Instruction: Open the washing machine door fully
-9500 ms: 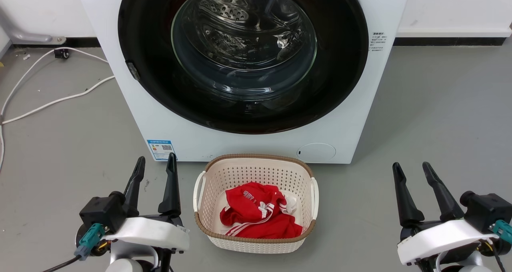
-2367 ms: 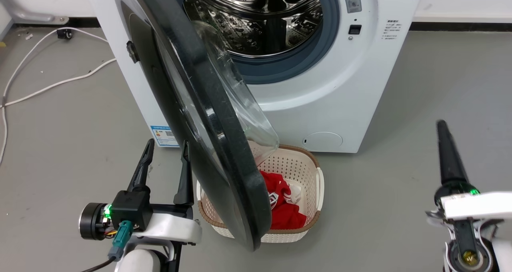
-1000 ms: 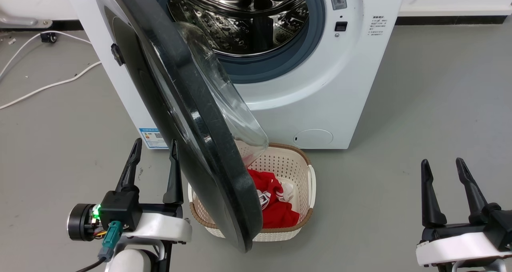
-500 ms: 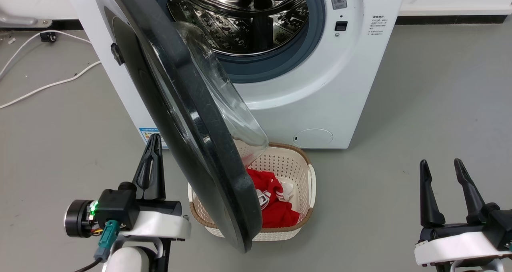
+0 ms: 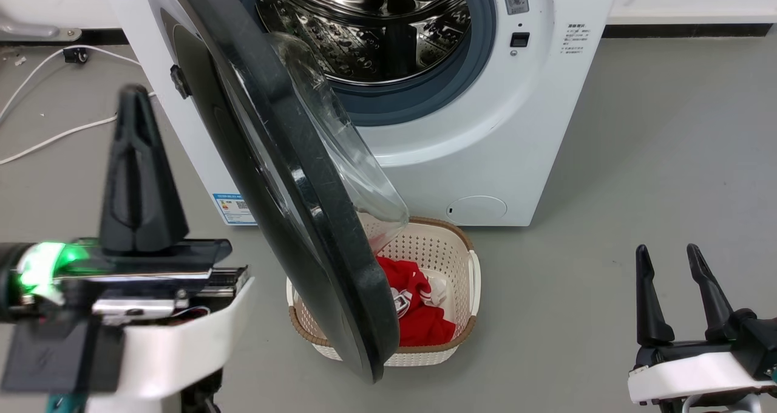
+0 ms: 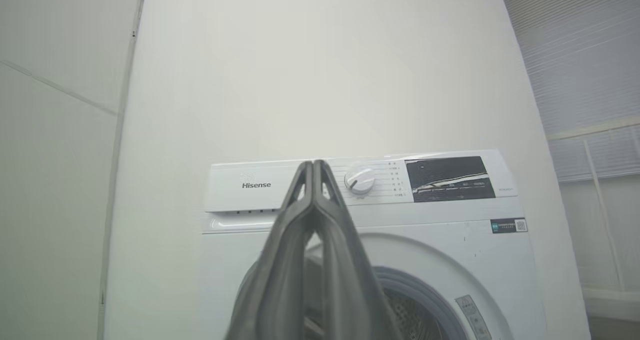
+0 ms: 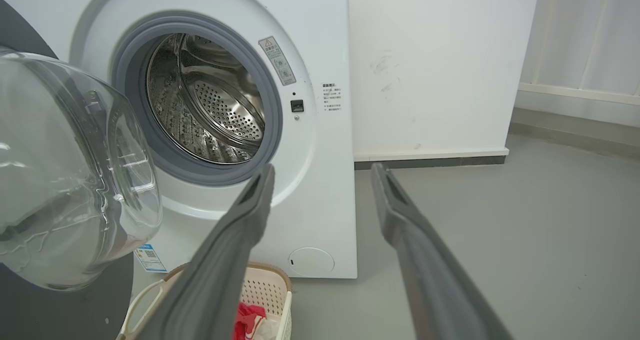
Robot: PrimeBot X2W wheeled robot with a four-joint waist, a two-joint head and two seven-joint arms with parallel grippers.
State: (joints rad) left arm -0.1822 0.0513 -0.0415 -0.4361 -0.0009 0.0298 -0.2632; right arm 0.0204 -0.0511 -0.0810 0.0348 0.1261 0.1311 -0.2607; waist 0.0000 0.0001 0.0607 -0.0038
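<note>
Left claw [image 5: 133, 97] closed and blurred, right claw [image 5: 666, 250] open, washing machine door [image 5: 291, 176] partly across the basket [image 5: 419, 249].

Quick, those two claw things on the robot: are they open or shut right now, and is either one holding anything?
Left gripper: closed, fingers pressed together, holding nothing.
Right gripper: open, holding nothing.

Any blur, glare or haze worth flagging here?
Head view: left gripper looms close and blurred, green light smeared; glints on the washing machine door. Left wrist view: pale, washed-out haze. Right wrist view: sharp, reflections in the door's glass bowl.
</note>
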